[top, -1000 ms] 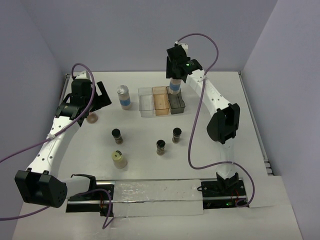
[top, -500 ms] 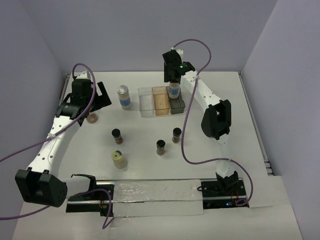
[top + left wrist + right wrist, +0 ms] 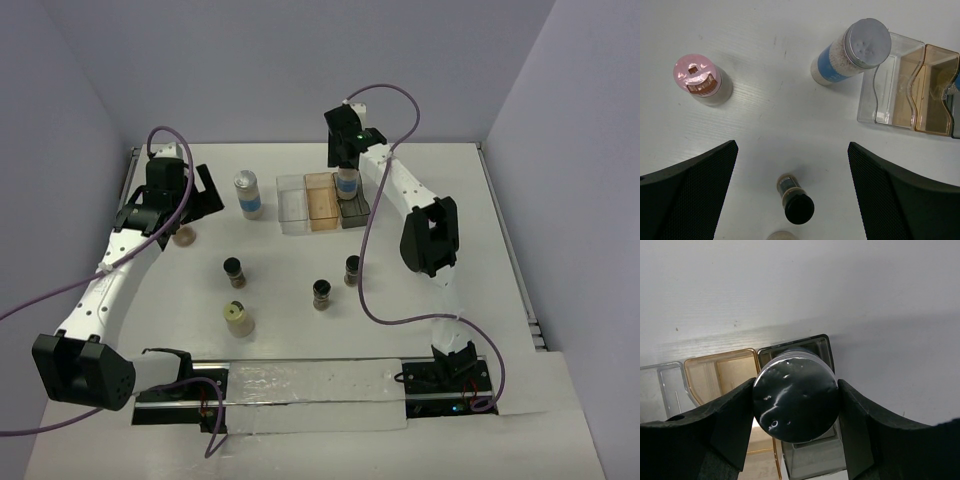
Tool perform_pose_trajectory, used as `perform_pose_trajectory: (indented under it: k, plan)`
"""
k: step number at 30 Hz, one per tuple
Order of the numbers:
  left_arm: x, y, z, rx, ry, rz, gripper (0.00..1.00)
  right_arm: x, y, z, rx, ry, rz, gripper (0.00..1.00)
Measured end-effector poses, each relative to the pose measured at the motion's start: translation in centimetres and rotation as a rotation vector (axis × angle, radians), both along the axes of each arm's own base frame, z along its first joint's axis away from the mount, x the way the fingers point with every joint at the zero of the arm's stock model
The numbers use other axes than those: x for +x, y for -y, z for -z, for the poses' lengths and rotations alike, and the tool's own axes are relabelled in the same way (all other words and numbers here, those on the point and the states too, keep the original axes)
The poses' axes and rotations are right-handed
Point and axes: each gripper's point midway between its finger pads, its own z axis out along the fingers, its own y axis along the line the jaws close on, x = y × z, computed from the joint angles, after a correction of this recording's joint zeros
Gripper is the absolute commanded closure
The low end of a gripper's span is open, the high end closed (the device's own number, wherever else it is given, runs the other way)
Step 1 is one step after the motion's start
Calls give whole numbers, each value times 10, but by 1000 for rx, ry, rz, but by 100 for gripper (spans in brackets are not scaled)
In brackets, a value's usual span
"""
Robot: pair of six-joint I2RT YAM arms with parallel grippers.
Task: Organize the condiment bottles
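Observation:
My right gripper [image 3: 346, 168] is shut on a clear blue-labelled bottle [image 3: 347, 187] and holds it upright over the grey tray compartment [image 3: 356, 212]. In the right wrist view the fingers [image 3: 732, 417] clamp its glossy cap [image 3: 794, 399] above that compartment [image 3: 826, 341]. My left gripper [image 3: 176, 207] is open and empty above the table's left. A second blue-labelled bottle [image 3: 247, 195] [image 3: 852, 52], a pink-capped bottle [image 3: 184, 236] [image 3: 702, 80], three black-capped jars [image 3: 233, 270] [image 3: 321, 293] [image 3: 352, 269] and a cream-capped bottle [image 3: 238, 318] stand on the table.
The clear [image 3: 292, 204] and amber [image 3: 321, 204] compartments beside the grey one hold nothing. The left wrist view shows them [image 3: 890, 90] at the right, and one black-capped jar [image 3: 796, 202] between my open fingers. Walls close the table's back and sides.
My right gripper has shifted slightly left and down with the blue-labelled bottle, bringing it closer over the grey compartment. The left arm has barely moved.

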Motion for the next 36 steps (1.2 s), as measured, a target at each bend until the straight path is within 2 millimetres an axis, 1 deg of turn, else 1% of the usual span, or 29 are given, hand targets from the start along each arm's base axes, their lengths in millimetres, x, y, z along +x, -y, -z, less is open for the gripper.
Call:
perform_pose_trajectory:
  k: [2,5,13,16,18,20,21,24,26,28,30,33,34,36]
  plan:
    - [0,0,0,0,-1,0,1,0,0,0,1,0,0,20]
    - [0,0,1,0,-4,0,1,2,-1,-1,2,8,0,14]
    - [0,1,0,1,-16,4,0,4,-1,-4,4,21,-2,9]
    - [1,1,-1,2,-19,4,1,2,-1,-9,5,24,-4,8]
    - [0,1,0,2,-21,3,1,0,0,-18,11,37,-6,7]
    - [0,0,0,3,-23,2,0,-4,1,-33,21,56,-10,6]
    - [0,0,0,4,-25,-1,0,-8,0,-44,30,68,-19,6]
    - [-1,-1,2,7,-32,-8,1,-18,-5,-84,57,128,-48,5]
    - [-1,-3,3,13,-37,-16,1,-23,-15,-112,67,176,-79,4]
    - [1,-4,4,23,-44,-22,1,-31,-31,-132,80,213,-121,4]
    - [8,-3,6,30,-54,-19,1,-40,-48,-141,93,227,-164,4]
    - [26,2,9,33,-74,-11,1,-57,-67,-137,107,205,-222,4]
    - [32,5,10,33,-79,-6,1,-62,-69,-134,109,192,-234,4]
    - [46,11,11,35,-85,4,1,-70,-65,-128,102,167,-239,4]
